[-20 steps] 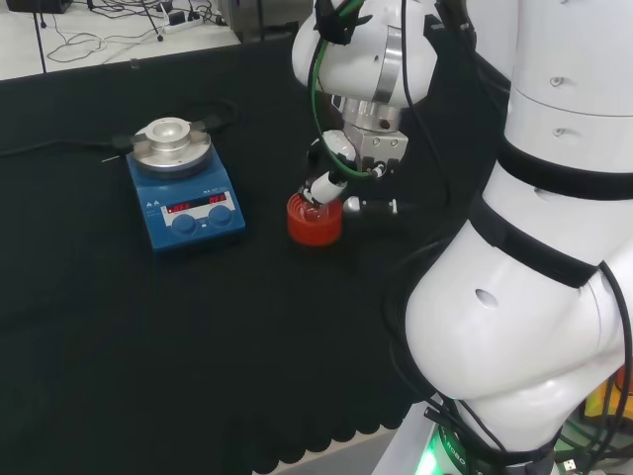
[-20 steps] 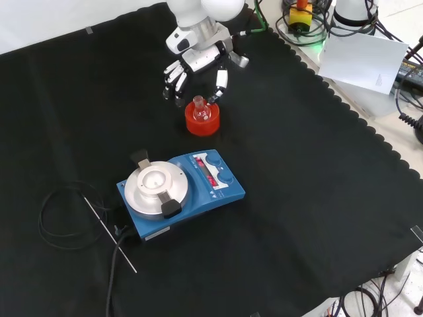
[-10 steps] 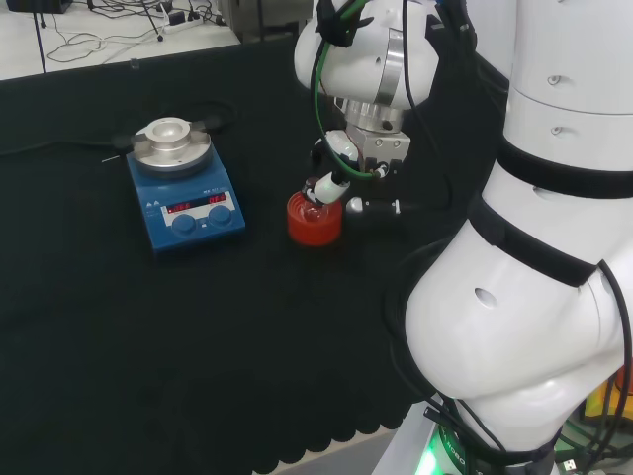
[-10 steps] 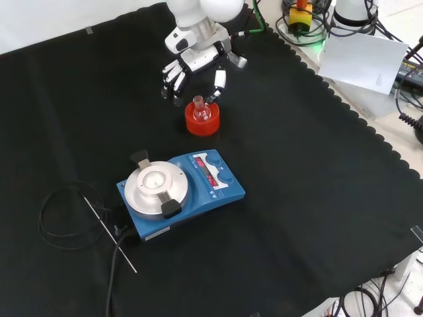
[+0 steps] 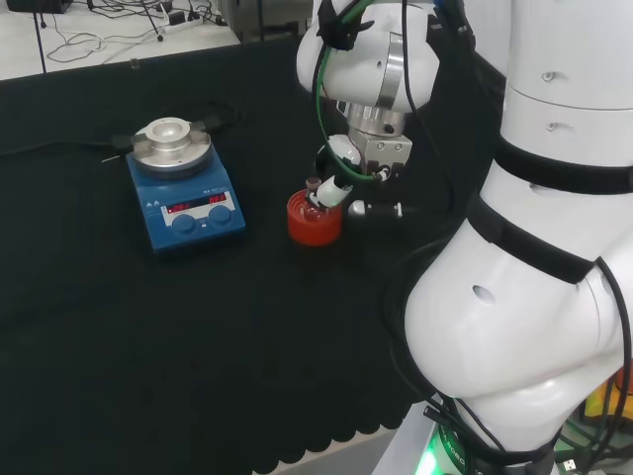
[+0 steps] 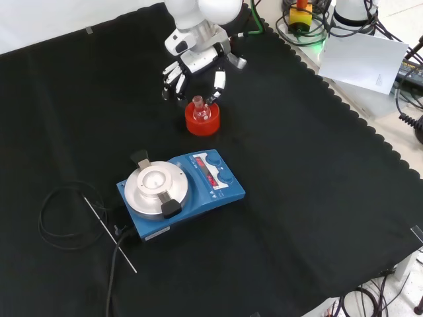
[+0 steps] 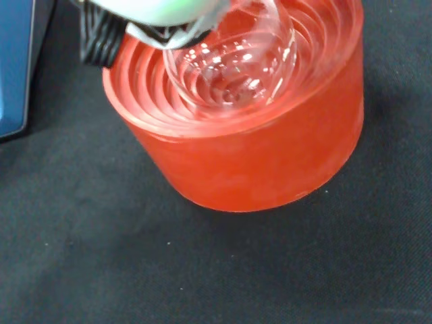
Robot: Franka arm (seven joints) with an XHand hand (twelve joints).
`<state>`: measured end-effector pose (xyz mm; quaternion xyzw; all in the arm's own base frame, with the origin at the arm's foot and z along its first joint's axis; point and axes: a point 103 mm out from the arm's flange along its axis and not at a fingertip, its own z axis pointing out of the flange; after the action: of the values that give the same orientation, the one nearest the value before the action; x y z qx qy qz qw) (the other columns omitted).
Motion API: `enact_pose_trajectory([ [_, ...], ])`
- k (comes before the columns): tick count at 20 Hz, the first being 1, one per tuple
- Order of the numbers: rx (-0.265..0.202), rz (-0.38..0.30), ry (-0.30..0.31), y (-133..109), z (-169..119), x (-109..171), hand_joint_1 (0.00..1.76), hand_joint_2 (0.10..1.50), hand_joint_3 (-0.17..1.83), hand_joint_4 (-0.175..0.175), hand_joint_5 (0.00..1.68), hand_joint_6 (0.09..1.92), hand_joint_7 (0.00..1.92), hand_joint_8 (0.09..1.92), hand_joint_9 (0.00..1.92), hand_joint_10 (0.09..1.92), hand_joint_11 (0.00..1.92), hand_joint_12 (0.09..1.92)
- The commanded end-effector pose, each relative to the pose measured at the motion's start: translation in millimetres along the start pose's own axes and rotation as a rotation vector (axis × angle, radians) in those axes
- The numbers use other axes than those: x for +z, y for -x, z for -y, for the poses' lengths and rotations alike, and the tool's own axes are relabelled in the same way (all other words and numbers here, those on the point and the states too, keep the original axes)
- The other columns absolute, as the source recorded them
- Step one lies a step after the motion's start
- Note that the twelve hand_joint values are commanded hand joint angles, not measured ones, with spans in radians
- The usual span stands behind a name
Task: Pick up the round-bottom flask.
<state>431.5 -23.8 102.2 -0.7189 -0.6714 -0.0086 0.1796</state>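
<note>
A small clear round-bottom flask (image 6: 198,108) stands upright in a red ribbed ring stand (image 6: 203,123) on the black cloth. In the head view the flask (image 5: 315,192) and its stand (image 5: 313,224) sit just left of the hand (image 5: 380,153). The hand (image 6: 200,58) hovers over the far side of the flask with its fingers (image 6: 173,74) spread and relaxed, off to the flask's left in the front view. Its thumb (image 6: 217,82) points down close beside the flask's neck. The wrist view has the flask's bulb (image 7: 233,64) seated in the stand (image 7: 270,155), under a blurred part of the hand (image 7: 155,13).
A blue hotplate stirrer (image 6: 198,181) with a round metal top (image 6: 156,188) stands near the stand, on the front view's lower side; its blue edge (image 7: 13,61) appears in the wrist view. A coiled cable (image 6: 63,218) and a thin rod (image 6: 109,234) lie to its left.
The hand has drifted slightly away from the stand, rightward in the head view, its thumb staying near the neck. The flask has stayed in its stand.
</note>
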Motion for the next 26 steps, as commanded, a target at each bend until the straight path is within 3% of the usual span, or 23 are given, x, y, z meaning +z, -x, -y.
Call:
enact_pose_trajectory([
  [1, -0.007, 0.000, 0.004, 2.2, -1.3, 0.5, 0.91, 0.64, 0.71, -0.071, 0.78, 0.69, 0.17, 0.65, 0.34, 0.70, 0.08, 1.41],
  [18, -0.025, 0.019, 0.005, -3.2, -5.4, -1.2, 0.90, 0.66, 0.70, -0.084, 0.83, 0.74, 0.19, 0.66, 0.35, 0.70, 0.09, 1.41],
  [20, -0.028, 0.030, 0.020, -4.2, -6.1, -2.8, 0.99, 0.83, 0.47, 0.082, 0.96, 0.89, 0.20, 0.68, 0.37, 0.70, 0.10, 1.41],
  [21, -0.029, 0.035, 0.030, -5.0, -6.3, -3.7, 1.01, 0.88, 0.38, 0.128, 1.00, 0.92, 0.21, 0.68, 0.39, 0.70, 0.11, 1.41],
  [23, -0.029, 0.050, 0.048, -6.4, -6.1, -5.8, 1.03, 0.92, 0.32, 0.159, 1.03, 0.95, 0.23, 0.67, 0.42, 0.68, 0.14, 1.39],
  [26, -0.027, 0.058, 0.055, -4.9, -4.8, -9.8, 1.05, 0.89, 0.41, 0.157, 1.04, 0.99, 0.27, 0.66, 0.47, 0.65, 0.18, 1.38],
])
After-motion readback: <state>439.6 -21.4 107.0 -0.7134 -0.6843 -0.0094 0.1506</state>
